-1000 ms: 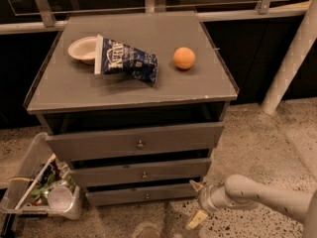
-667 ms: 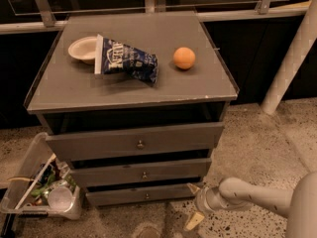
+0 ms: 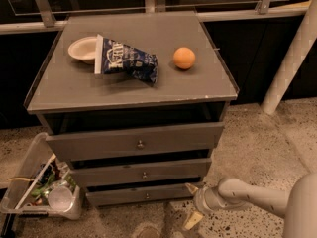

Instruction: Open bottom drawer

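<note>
The bottom drawer (image 3: 148, 194) is the lowest and narrowest grey front of the cabinet, with a tiny round knob (image 3: 146, 196) at its centre. It stands slightly out from the cabinet, like the two fronts above it. My gripper (image 3: 192, 205) is low over the floor just right of the bottom drawer's right end. Its fingers are spread: the upper fingertip (image 3: 190, 187) is by the drawer's right corner and the lower fingertip (image 3: 193, 221) is near the floor. It holds nothing. My pale arm (image 3: 247, 197) comes in from the lower right.
On the cabinet top (image 3: 208, 88) lie a white bowl (image 3: 81, 49), a blue chip bag (image 3: 126, 61) and an orange (image 3: 184, 58). A clear bin of trash (image 3: 42, 190) stands on the floor at the left. A white post (image 3: 290, 66) rises at the right.
My gripper has shifted a little left toward the bottom drawer's right end, and more of my arm shows at the right edge. The drawers have not moved.
</note>
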Available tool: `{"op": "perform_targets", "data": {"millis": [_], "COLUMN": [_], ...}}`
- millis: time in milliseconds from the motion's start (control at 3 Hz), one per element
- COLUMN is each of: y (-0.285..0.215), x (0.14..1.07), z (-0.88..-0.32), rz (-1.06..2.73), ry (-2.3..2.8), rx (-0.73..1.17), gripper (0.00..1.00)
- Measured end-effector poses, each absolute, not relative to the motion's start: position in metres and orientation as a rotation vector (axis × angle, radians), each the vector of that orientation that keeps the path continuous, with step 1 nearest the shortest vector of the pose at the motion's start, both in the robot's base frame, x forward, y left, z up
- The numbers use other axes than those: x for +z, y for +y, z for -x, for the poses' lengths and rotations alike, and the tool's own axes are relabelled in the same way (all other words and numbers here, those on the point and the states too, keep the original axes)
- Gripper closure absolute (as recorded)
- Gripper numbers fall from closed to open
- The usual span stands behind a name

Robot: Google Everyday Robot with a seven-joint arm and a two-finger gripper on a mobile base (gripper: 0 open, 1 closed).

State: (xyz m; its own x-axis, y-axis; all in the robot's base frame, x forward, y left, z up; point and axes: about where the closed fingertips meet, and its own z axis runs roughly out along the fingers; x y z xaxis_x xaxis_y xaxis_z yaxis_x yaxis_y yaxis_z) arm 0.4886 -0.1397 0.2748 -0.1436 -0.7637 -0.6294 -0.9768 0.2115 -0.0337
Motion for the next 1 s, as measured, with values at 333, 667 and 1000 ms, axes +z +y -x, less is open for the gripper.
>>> {"op": "perform_targets", "data": {"millis": [333, 667, 1000], "y": [-0.136, -0.134, -0.132], "x": [0.254, 0.232, 0.214], "z": [-0.506, -0.526, -0.541], "rz": [1.582, 1.558, 1.546], "ry": [1.953, 1.951, 1.947], "rx": [0.539, 0.530, 0.511], "gripper": [0.00, 0.00, 0.00]}}
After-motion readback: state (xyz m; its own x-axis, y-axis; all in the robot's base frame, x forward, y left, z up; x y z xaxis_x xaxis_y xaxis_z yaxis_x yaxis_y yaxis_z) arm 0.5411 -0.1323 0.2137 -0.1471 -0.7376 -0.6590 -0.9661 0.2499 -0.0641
